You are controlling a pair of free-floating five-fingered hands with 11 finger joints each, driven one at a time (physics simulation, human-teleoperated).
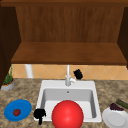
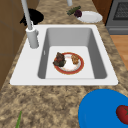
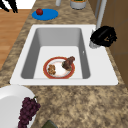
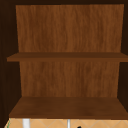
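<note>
Right hand [image 1: 78, 74] hovers at the far edge of the sink [image 1: 42, 86], just right of the faucet [image 1: 68, 76] and close beside its lever; the right side view shows its fingers curled [image 3: 103, 36] by the faucet base, though whether they grip the lever cannot be told. Left hand [image 1: 39, 114] hangs out in front of the counter, fingers pointing down and relaxed, holding nothing. In the basin lies a red-rimmed plate [image 2: 80, 67] carrying two pieces of food. On the counter [image 1: 27, 88] at left, a blue plate [image 1: 23, 106] bears a tomato [image 1: 16, 112]; at right, a white plate [image 1: 115, 119] bears grapes [image 1: 116, 107].
</note>
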